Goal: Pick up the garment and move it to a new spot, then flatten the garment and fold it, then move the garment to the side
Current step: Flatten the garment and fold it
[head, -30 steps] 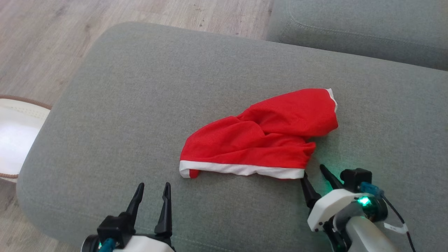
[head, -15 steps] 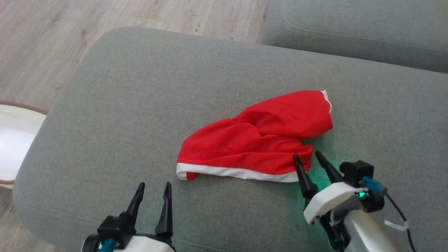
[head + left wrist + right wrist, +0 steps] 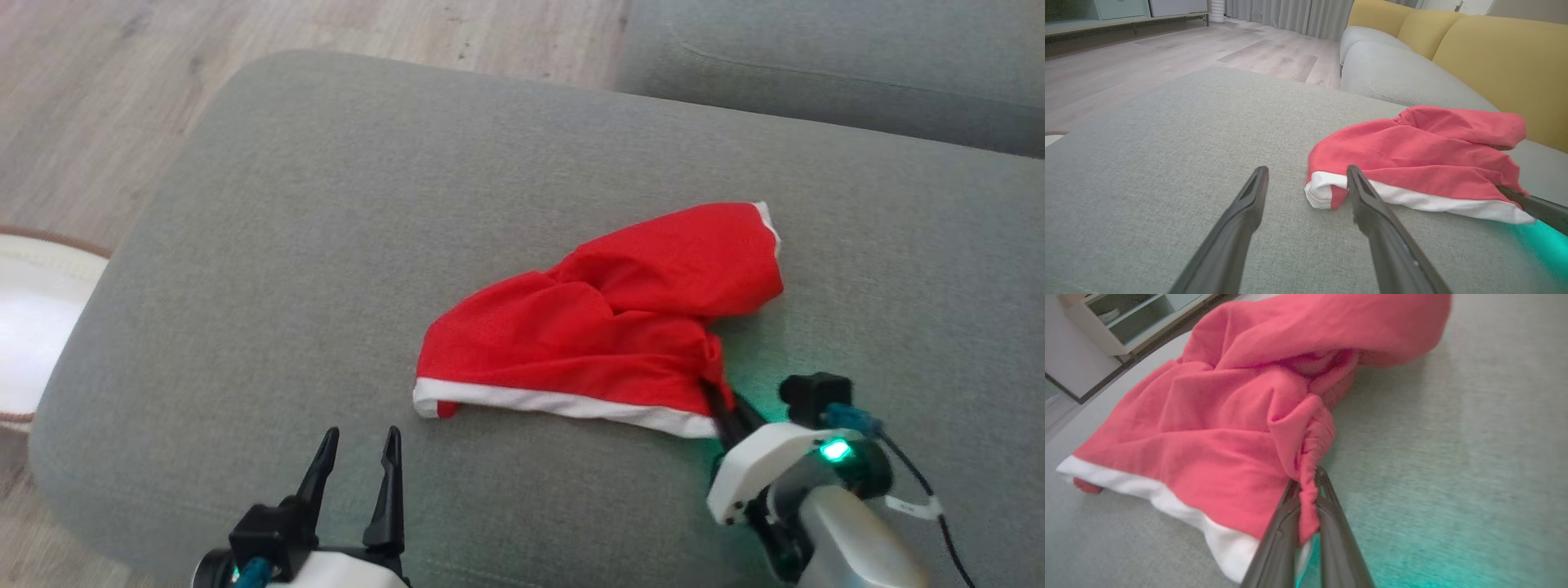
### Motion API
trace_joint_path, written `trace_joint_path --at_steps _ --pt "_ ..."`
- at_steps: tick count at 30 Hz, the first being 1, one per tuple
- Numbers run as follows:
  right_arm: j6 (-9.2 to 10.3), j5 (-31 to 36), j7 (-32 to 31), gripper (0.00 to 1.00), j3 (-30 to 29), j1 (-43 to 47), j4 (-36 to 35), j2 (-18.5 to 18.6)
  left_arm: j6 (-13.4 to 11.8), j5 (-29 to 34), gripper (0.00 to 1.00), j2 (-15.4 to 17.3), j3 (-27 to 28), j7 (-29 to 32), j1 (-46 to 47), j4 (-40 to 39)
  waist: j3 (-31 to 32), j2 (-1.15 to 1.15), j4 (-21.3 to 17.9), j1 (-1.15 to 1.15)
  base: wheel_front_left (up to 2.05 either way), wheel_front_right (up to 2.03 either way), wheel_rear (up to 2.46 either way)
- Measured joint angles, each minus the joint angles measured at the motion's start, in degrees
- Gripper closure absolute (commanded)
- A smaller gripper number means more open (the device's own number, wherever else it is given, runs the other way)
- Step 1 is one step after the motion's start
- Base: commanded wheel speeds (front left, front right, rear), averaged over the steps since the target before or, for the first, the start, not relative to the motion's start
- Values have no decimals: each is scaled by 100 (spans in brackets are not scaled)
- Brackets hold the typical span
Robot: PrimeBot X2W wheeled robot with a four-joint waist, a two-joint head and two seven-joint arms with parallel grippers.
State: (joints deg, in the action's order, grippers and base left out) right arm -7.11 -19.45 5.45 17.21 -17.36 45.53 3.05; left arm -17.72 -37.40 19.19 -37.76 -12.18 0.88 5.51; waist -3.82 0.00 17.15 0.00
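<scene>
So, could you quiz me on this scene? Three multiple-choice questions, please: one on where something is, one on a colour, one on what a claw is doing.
1. Where does the red garment lie?
A) on the wooden floor
B) on the grey cushion
C) in a basket

2. What colour is the band along its edge?
A) white
B) blue
C) black

3. How does the right gripper stand?
A) wide open above the cloth
B) shut on the garment's corner
C) shut on nothing, away from the cloth

Answers:
1 B: grey fabric surrounds the garment on every side.
2 A: a white strip runs along its near edge.
3 B: the right wrist view shows red cloth pinched in its closed jaws.
</scene>
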Motion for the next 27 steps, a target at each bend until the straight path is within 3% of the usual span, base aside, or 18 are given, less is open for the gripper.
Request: trace_joint_path --at_steps 5,9,14,15,16,17,18,27 --pt "0 825 279 100 -924 -93 1 -20 0 -43 0 -9 9 -8 0 25 38 0 -181 0 0 0 0" --pt "0 1691 300 100 -1707 -73 -504 -19 7 -62 0 -38 9 -51 -1 85 65 0 -345 0 0 0 0" --pt "0 2315 -32 100 -2149 367 -1151 -21 66 -60 0 -153 -19 -59 1 172 45 0 -464 0 0 0 0" --pt "0 2382 -75 89 -2185 504 -1223 -22 74 -62 0 -168 -52 -59 1 188 34 0 -474 0 0 0 0" --pt "0 2421 -107 64 -2220 636 -1284 -26 123 -62 0 -186 -88 -59 3 213 26 0 -483 0 0 0 0" --pt "0 2447 -136 22 -2247 749 -1329 -30 158 -77 0 -202 -114 -59 8 242 21 0 -491 0 0 0 0" --pt "0 2457 -143 0 -2262 838 -1363 -31 175 -94 0 -221 -130 -58 9 274 20 0 -498 0 0 0 0" --pt "0 2061 -47 0 -2242 1109 -2136 -42 478 -154 0 -376 -412 -20 30 530 153 0 -598 0 0 0 0"
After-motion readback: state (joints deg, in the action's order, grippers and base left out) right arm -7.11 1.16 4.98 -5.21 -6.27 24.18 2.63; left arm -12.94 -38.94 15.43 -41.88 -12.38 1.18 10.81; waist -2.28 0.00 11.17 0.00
